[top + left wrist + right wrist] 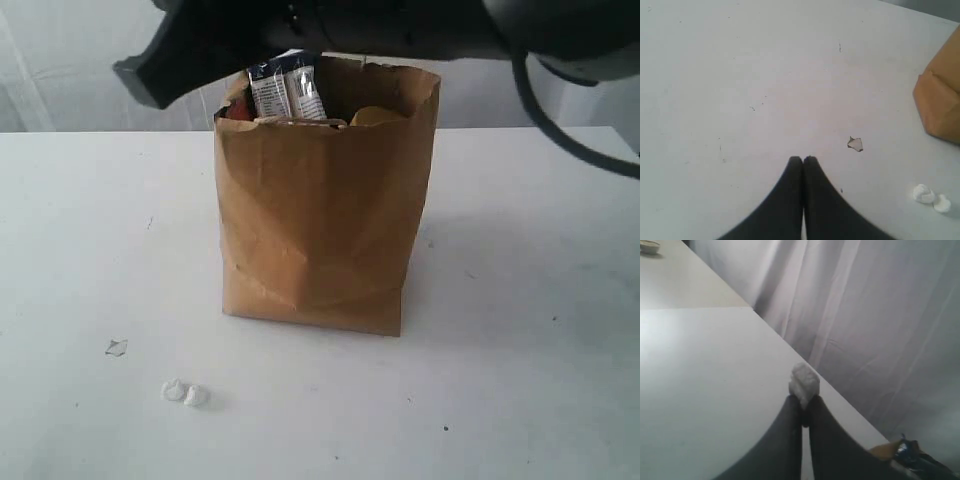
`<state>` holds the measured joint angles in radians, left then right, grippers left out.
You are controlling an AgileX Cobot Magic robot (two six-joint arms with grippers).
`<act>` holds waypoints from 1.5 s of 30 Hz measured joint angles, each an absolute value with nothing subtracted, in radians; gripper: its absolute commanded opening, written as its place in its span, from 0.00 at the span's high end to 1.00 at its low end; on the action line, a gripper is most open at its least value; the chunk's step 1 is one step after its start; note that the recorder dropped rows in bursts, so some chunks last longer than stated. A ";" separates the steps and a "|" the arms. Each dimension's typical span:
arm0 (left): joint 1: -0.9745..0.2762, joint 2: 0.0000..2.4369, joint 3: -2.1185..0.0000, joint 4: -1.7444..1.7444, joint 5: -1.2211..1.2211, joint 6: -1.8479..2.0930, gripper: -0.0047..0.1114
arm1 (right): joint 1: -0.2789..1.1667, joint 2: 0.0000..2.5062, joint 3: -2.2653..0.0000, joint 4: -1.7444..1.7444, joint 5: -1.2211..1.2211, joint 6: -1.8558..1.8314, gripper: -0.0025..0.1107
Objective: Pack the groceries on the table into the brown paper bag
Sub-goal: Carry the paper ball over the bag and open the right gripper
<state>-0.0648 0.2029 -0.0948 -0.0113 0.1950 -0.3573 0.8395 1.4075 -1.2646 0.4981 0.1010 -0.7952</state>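
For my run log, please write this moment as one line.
bag: upright, packets sticking out | left end effector: shut, empty, over table | right end effector: shut on white lump

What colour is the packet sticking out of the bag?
Blue and white packet, clearest in the exterior view.

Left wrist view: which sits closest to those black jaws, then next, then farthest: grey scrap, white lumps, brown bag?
1. Grey scrap, on the table just beyond the jaws of the left gripper.
2. White lumps and brown paper bag, both farther out: too close to call.
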 measured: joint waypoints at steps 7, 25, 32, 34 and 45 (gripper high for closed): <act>-0.065 0.203 -0.095 -0.011 0.195 -0.357 0.96 | 0.736 1.414 -1.265 0.496 0.072 -0.795 0.97; -0.065 0.203 -0.095 -0.011 0.195 -0.357 0.96 | 0.574 1.618 -1.265 0.492 0.110 -0.795 0.57; -0.065 0.203 -0.095 -0.011 0.195 -0.357 0.96 | 0.574 1.574 -1.265 0.494 0.280 -0.648 0.72; -0.065 0.203 -0.095 -0.011 0.195 -0.357 0.96 | 0.574 1.547 -1.265 0.494 0.304 -0.613 0.77; -0.065 0.203 -0.095 -0.011 0.195 -0.357 0.96 | 0.566 1.394 -1.265 0.392 0.341 -0.527 0.98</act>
<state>-0.0648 0.2029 -0.0948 -0.0113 0.1950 -0.3573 0.5661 1.3942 -1.2646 0.3916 0.3410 -0.5273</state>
